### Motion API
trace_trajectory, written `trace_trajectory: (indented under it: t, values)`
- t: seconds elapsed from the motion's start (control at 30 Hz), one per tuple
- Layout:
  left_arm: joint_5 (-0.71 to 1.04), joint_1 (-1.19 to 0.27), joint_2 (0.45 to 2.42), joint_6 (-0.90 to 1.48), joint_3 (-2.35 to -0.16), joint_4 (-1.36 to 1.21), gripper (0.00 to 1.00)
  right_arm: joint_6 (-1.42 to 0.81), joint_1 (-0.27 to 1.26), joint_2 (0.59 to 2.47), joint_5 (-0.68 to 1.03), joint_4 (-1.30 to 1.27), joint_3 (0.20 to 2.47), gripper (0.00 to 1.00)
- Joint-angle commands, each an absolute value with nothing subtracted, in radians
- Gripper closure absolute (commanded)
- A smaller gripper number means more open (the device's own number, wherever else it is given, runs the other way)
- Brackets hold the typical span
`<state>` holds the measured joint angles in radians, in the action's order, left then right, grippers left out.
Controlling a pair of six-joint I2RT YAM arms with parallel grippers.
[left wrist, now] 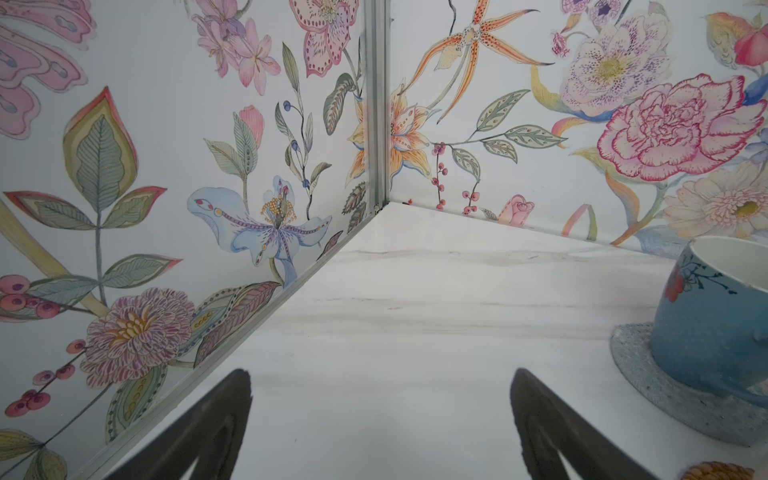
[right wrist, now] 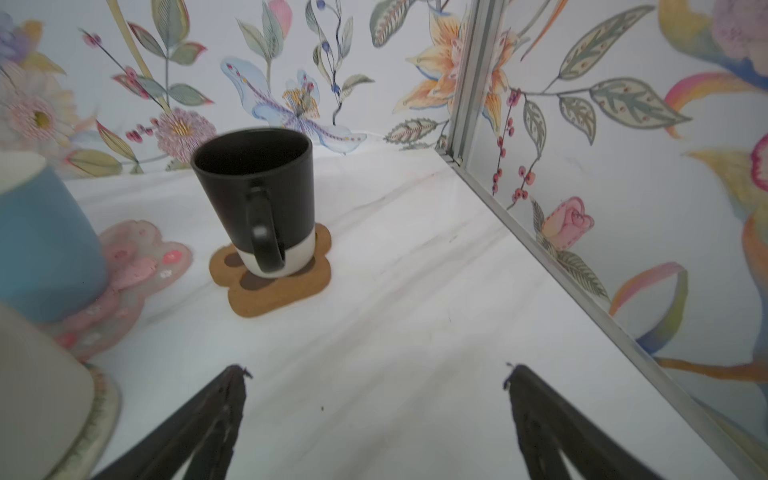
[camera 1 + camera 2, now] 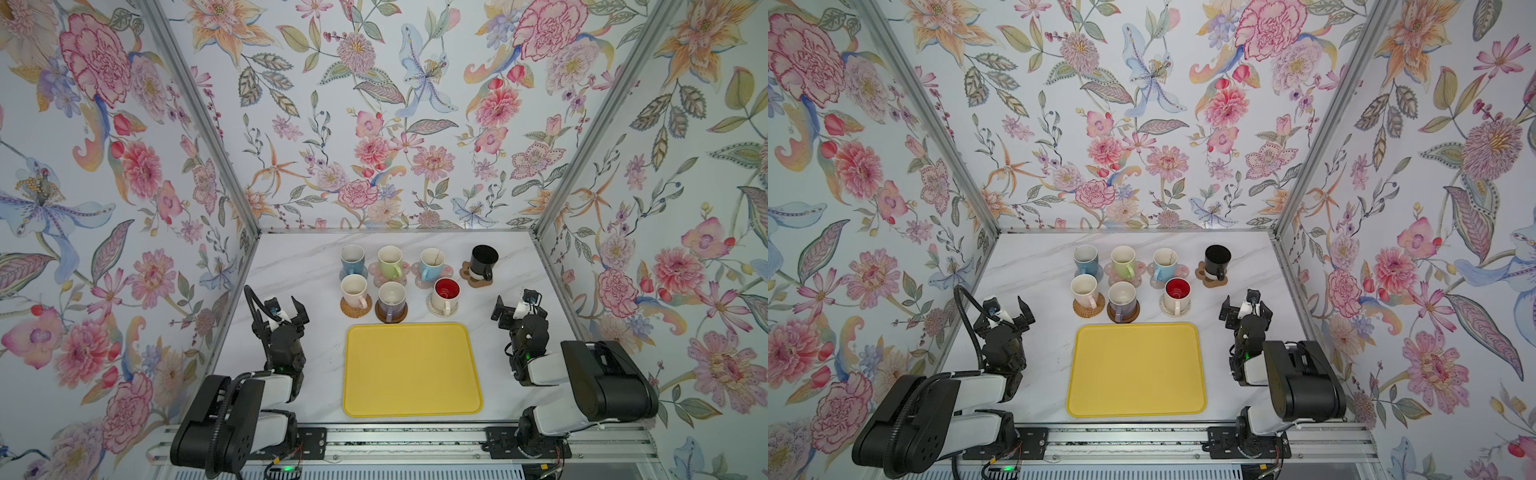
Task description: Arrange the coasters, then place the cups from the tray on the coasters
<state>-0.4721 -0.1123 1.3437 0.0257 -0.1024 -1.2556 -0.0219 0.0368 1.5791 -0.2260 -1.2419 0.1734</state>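
Observation:
The yellow tray point(image 3: 411, 370) lies bare at the front middle in both top views. Behind it several cups stand upright, each on a coaster. A blue cup point(image 3: 352, 257) sits on the grey-blue knit round point(image 1: 648, 374). The pale green cup point(image 3: 390, 259) and a lighter blue cup point(image 3: 431, 262) sit on pink flowers. The black cup point(image 2: 257, 195) is on the brown paw point(image 2: 270, 291), the pale pink cup point(image 3: 354, 290) on rattan, the lilac cup point(image 3: 391, 300) on the dark disc, and the red-inside white cup point(image 3: 445, 294) on cream rope. My left gripper point(image 3: 286, 309) and right gripper point(image 3: 517, 308) are open and empty, beside the tray's far corners.
Floral walls with aluminium corner posts point(image 3: 552, 199) close in the marble table point(image 3: 299, 266) on three sides. The arm bases sit on a metal rail point(image 3: 407, 446) along the front edge. Bare marble lies in front of each gripper, towards the side walls.

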Motion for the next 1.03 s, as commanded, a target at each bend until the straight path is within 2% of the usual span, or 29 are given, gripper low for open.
trace_trajectory:
  t: [0.0,0.03,0.1,0.2,0.3,0.4,0.63,0.87,1.0]
  values:
    - [-0.424,-0.086,1.503,-0.01,-0.08,-1.516,0.01,-0.017,0.012,1.53,-0.178,-1.256,0.197,0.01]
    - [-0.404,-0.087,1.549,-0.033,-0.076,-1.599,0.01,-0.029,0.001,1.543,-0.183,-1.252,0.21,0.01]
    - [-0.331,-0.087,1.532,-0.041,-0.094,-1.519,0.01,-0.04,0.0,1.559,-0.214,-1.222,0.243,0.01]
    - [-0.347,-0.084,1.624,-0.054,-0.175,-1.466,0.01,-0.059,-0.018,1.551,-0.187,-1.151,0.272,0.01]
    - [-0.323,-0.076,1.542,-0.017,-0.293,-1.137,0.01,-0.066,-0.022,1.55,-0.197,-1.141,0.276,0.01]
    - [-0.302,-0.052,1.586,-0.013,-0.267,-1.256,0.01,-0.072,-0.021,1.549,-0.217,-1.142,0.275,0.01]
    - [-0.301,-0.052,1.581,-0.011,-0.269,-1.24,0.01,-0.066,-0.013,1.551,-0.23,-1.154,0.271,0.01]
    - [-0.302,-0.051,1.583,-0.012,-0.268,-1.243,0.01,-0.077,-0.04,1.548,-0.164,-1.108,0.292,0.01]
    - [-0.302,-0.052,1.582,-0.012,-0.268,-1.244,0.01,-0.054,-0.018,1.549,-0.182,-1.216,0.237,0.01]
